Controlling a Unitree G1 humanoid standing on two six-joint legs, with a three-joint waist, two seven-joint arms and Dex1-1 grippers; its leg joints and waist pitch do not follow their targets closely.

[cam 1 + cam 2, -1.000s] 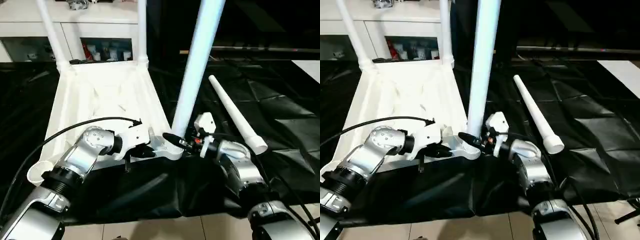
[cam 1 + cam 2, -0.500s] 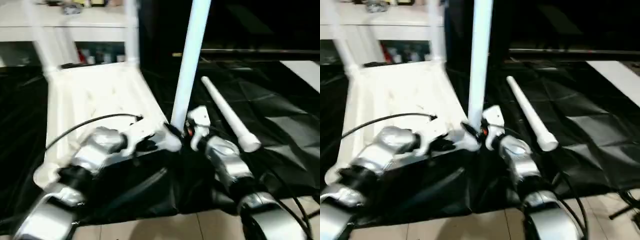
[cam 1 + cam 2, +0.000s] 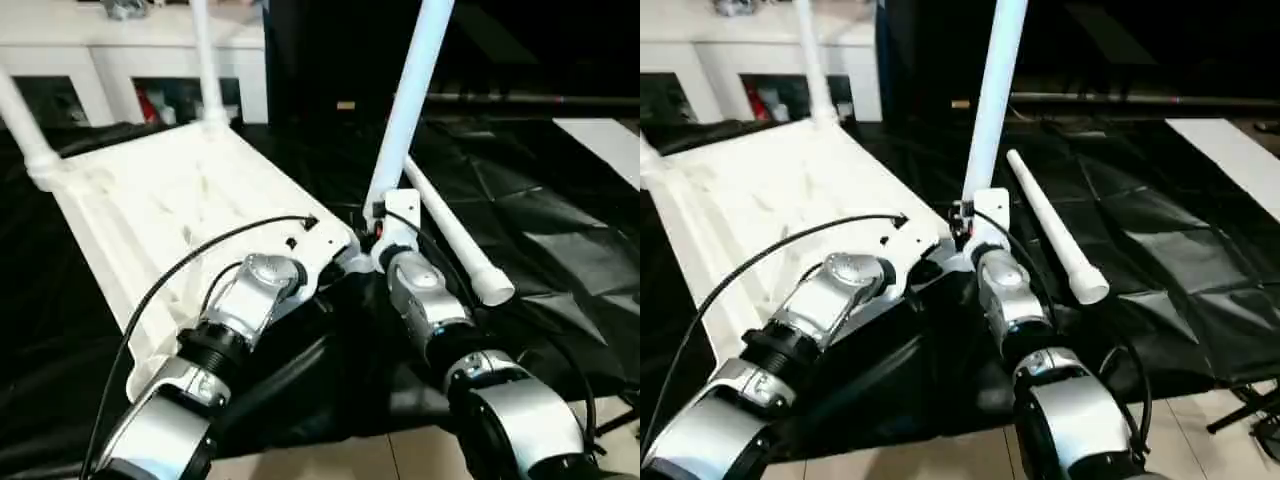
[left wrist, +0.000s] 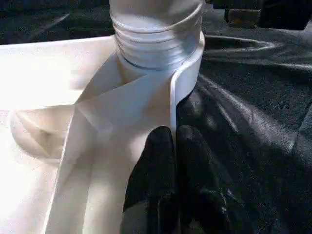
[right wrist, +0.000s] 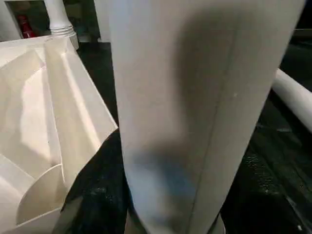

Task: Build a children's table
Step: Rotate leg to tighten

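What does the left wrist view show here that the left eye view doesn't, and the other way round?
Left wrist view alone: the left gripper shut, its black fingers pressed together at the tabletop's rim, and the leg's ridged foot seated in the corner socket.
Left eye view alone: the loose leg lying on the black cover, two legs standing at the far corners, and the right gripper at the near leg.
Both: the white tabletop and the near leg.

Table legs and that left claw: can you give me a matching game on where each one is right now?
1. loose leg
2. leaning leg
3. far leg
4. left gripper

a. upright at the tabletop's far edge
b. lying on the black cover
c. jaws shut beside the near socket
d. rising from the near socket

Pairs: 1-b, 2-d, 3-a, 4-c
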